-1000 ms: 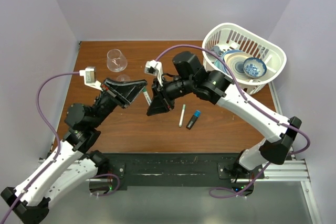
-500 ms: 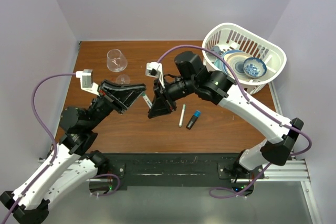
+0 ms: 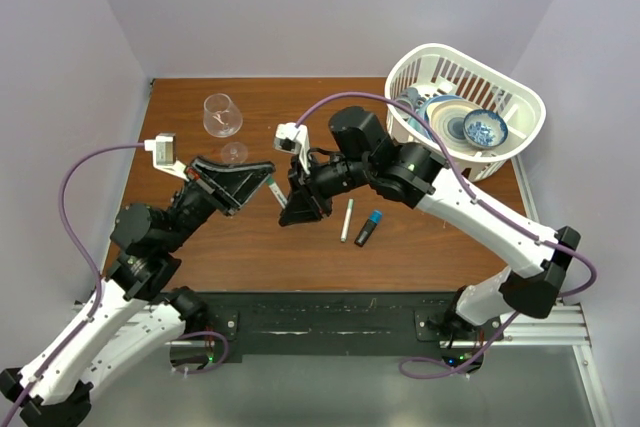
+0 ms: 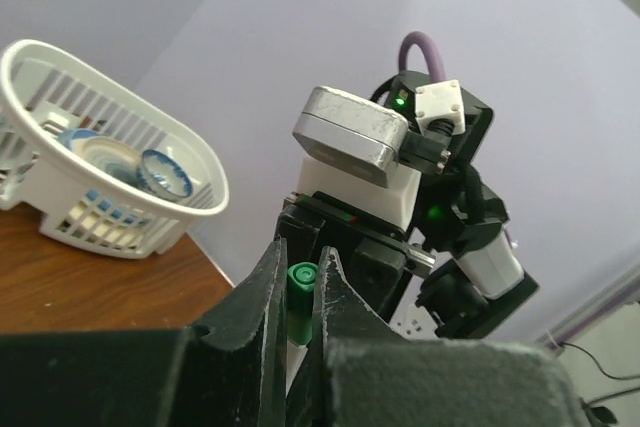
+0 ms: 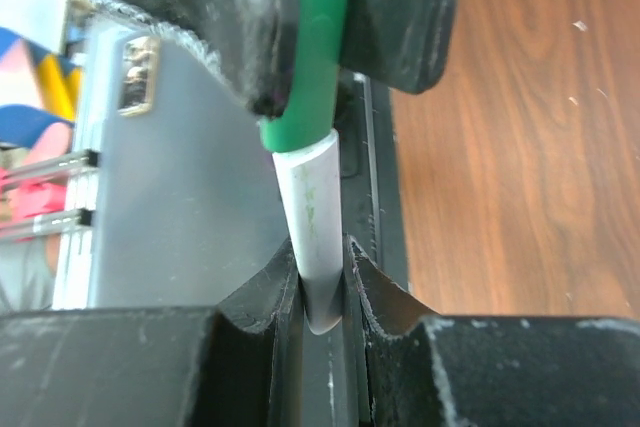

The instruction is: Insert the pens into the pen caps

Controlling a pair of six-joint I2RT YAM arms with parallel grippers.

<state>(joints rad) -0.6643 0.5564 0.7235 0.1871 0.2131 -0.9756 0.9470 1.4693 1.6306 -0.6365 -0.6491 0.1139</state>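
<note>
Fingers [image 4: 264, 292] of the left gripper [image 4: 298, 269] stand almost closed, pinching a green cap [image 4: 300, 279] above the left-centre of the table [image 3: 420, 242]. Facing it, the right gripper [image 5: 322, 282] is narrowed slightly less far onto a white pen [image 5: 312, 212], whose end sits inside that cap. Just to the right, a second white pen [image 3: 346, 219] lies on the wood. Beside it lies a black marker [image 3: 365, 235] wearing a blue cap [image 3: 375, 217]. A white basket [image 3: 437, 47] holding bowls stands at the far right, and a clear glass [image 3: 222, 115] at the far left.
</note>
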